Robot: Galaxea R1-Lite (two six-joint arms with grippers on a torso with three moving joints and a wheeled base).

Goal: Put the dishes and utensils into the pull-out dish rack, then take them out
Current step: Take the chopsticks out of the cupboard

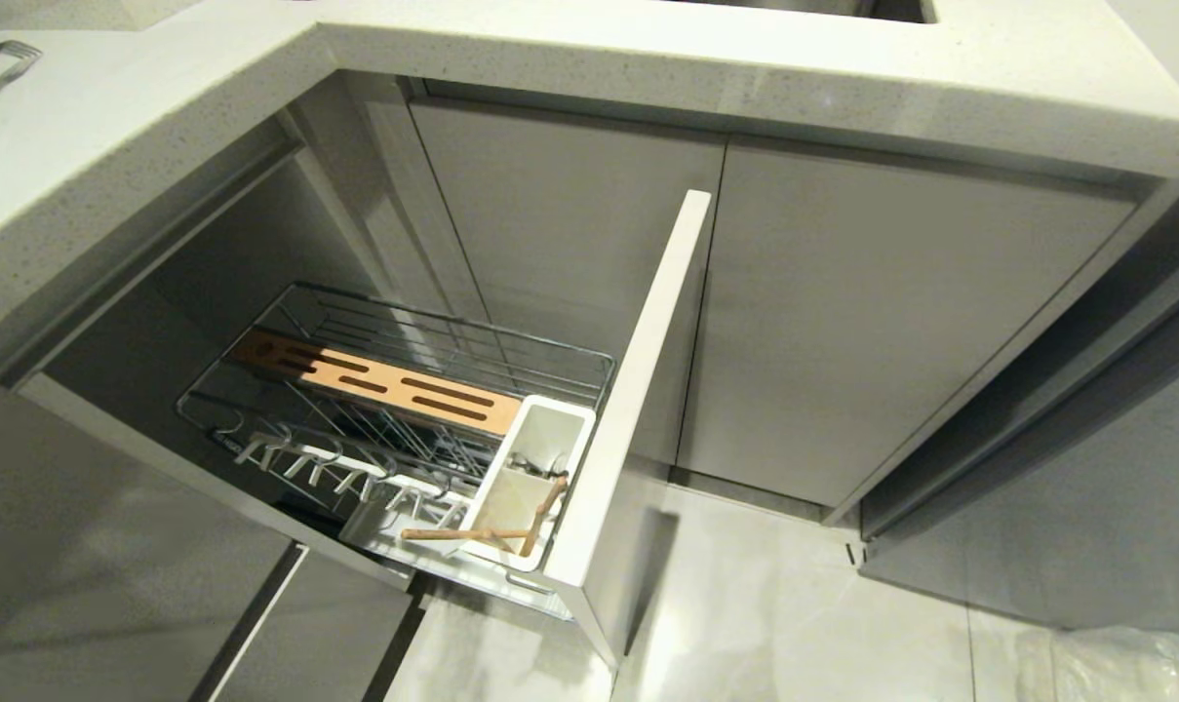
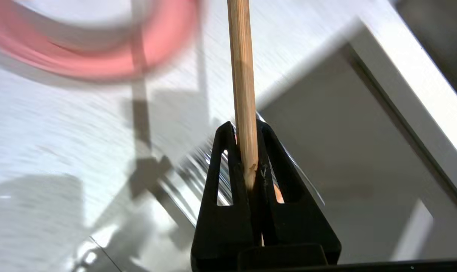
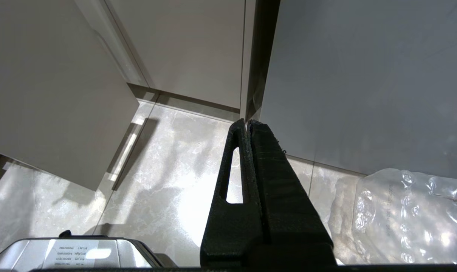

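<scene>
In the left wrist view my left gripper (image 2: pixel 243 126) is shut on a pale wooden chopstick (image 2: pixel 241 75) that points straight out from the fingers. It hangs over the white countertop (image 2: pixel 62 132), near its edge. A blurred pink plate (image 2: pixel 99 56) lies on the countertop beyond it. The pull-out dish rack (image 1: pixel 394 322) stands drawn out, showing its wooden strip (image 1: pixel 374 380) and white caddy (image 1: pixel 511 487). Two wooden chopsticks (image 1: pixel 467 533) rest in the caddy, one jutting out over the wires. My right gripper (image 3: pixel 247 122) is shut and empty above the floor. Neither gripper shows in the head view. The bowl and spoon are out of view.
The rack's pale front panel (image 1: pixel 638 390) sticks out into the aisle. Grey cabinet doors (image 1: pixel 891 322) stand shut behind it. A fork (image 1: pixel 4 58) lies on the countertop at far left. Crumpled clear plastic (image 3: pixel 402 215) lies on the tiled floor to the right.
</scene>
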